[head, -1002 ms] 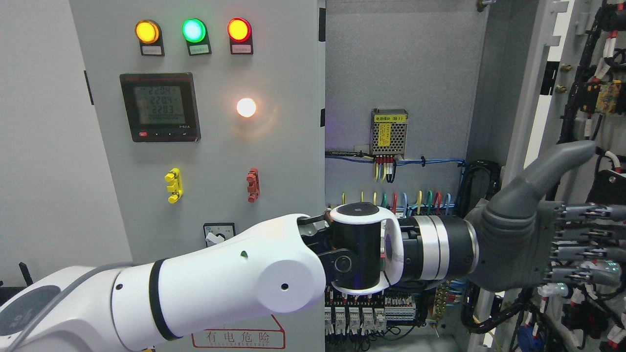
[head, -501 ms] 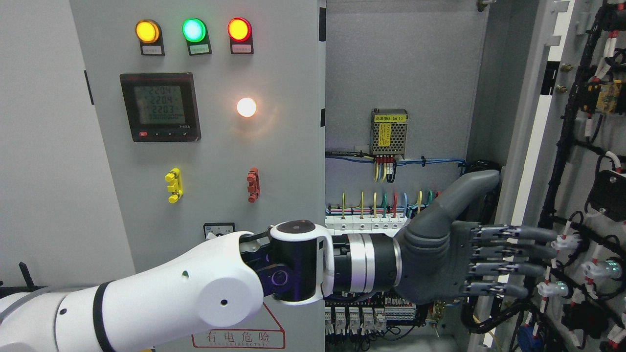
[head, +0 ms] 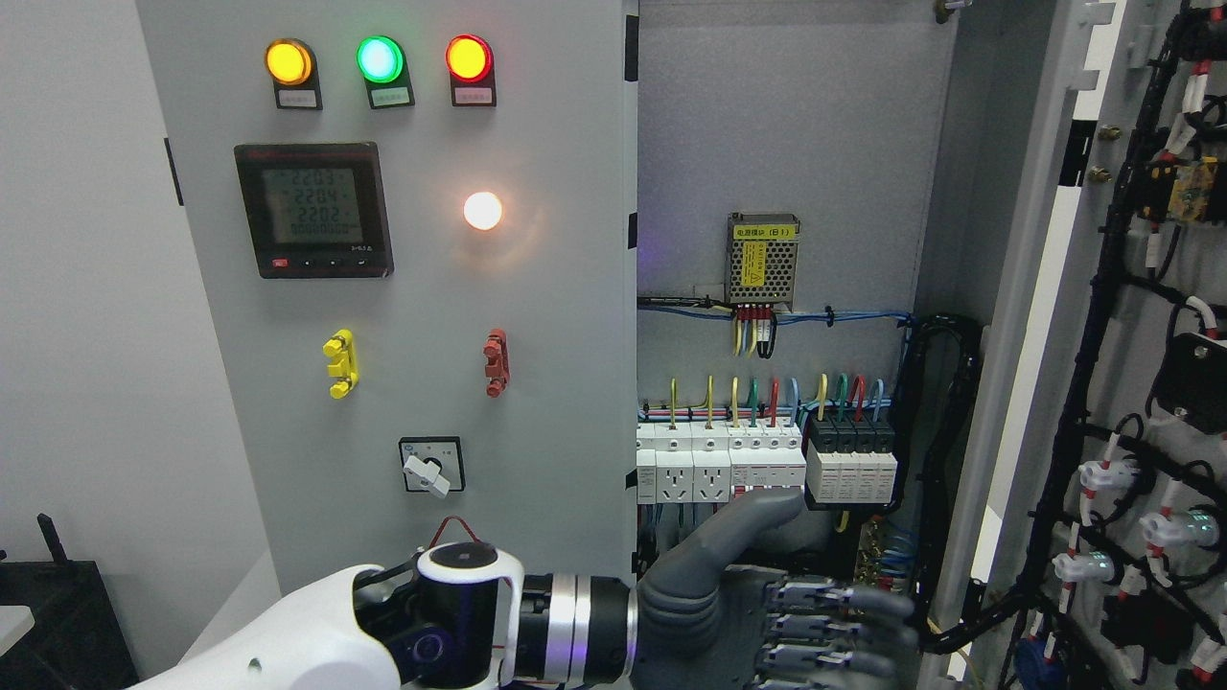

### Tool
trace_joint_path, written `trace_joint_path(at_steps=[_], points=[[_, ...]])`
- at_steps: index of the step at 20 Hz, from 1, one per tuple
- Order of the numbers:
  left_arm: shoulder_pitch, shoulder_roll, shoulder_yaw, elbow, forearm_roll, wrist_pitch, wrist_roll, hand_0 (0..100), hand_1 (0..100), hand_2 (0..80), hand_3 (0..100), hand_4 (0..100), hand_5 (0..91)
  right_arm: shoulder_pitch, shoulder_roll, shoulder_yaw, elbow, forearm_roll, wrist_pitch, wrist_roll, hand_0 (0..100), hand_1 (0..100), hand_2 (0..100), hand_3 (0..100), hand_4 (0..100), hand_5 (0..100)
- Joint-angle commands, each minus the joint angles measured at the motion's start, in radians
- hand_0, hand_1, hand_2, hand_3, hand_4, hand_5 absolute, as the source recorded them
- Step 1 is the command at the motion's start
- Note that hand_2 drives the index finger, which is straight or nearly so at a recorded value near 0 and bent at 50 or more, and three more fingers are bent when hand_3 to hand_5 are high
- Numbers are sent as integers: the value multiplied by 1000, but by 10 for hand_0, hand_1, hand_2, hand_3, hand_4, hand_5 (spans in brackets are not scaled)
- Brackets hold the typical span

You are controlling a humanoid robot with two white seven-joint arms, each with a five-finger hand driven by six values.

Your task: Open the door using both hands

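The cabinet's right door [head: 1040,287] stands swung wide open at the picture's right, its inner face carrying black cable bundles [head: 1112,287]. The left door [head: 537,316], with lamps and a meter, is closed. My left hand [head: 848,553] is low at the bottom centre, its arm coming in from the lower left. The grey fingers [head: 844,604] lie straight and point right, the thumb [head: 757,517] is raised, and the hand holds nothing. It hangs in front of the open cabinet, apart from both doors. The right arm does not show.
Inside the cabinet are a row of white breakers [head: 719,465], a black-and-white module [head: 851,460] and a meshed power supply [head: 762,259]. The left door bears a rotary switch [head: 429,467], yellow [head: 339,363] and red [head: 495,362] handles. A dark box [head: 57,623] sits lower left.
My left arm has pulled back down and to the left, away from the open right door. The hand dropped from mid-height to the bottom edge, uncovering the breakers. The door stays open.
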Motion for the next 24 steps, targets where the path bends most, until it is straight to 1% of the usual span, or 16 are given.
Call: trace_joint_path(at_steps=[1, 3, 5, 8, 13, 17, 19, 23, 24], points=[[294, 221, 208, -81, -174, 6, -57, 0, 0, 0, 0, 31, 0, 0, 0, 0, 0, 0, 1, 0, 107, 0, 0, 0, 0, 0], [389, 231, 263, -83, -234, 6, -90, 0, 0, 0, 0, 31, 0, 0, 0, 0, 0, 0, 1, 0, 106, 0, 0, 0, 0, 0], [489, 237, 317, -83, -271, 6, -102, 0, 0, 0, 0, 31, 0, 0, 0, 0, 0, 0, 1, 0, 106, 0, 0, 0, 0, 0], [639, 264, 398, -83, -305, -2, -103, 0, 0, 0, 0, 31, 0, 0, 0, 0, 0, 0, 1, 0, 107, 0, 0, 0, 0, 0], [848, 286, 513, -83, -378, -10, -103, 0, 0, 0, 0, 31, 0, 0, 0, 0, 0, 0, 1, 0, 107, 0, 0, 0, 0, 0], [1038, 292, 582, -69, -487, -52, -105, 0, 0, 0, 0, 31, 0, 0, 0, 0, 0, 0, 1, 0, 107, 0, 0, 0, 0, 0], [1109, 291, 612, -58, -515, -62, -103, 0, 0, 0, 0, 31, 0, 0, 0, 0, 0, 0, 1, 0, 107, 0, 0, 0, 0, 0], [1218, 292, 656, 3, -564, -62, -103, 0, 0, 0, 0, 31, 0, 0, 0, 0, 0, 0, 1, 0, 107, 0, 0, 0, 0, 0], [1246, 294, 659, 35, -587, -63, -105, 0, 0, 0, 0, 32, 0, 0, 0, 0, 0, 0, 1, 0, 107, 0, 0, 0, 0, 0]])
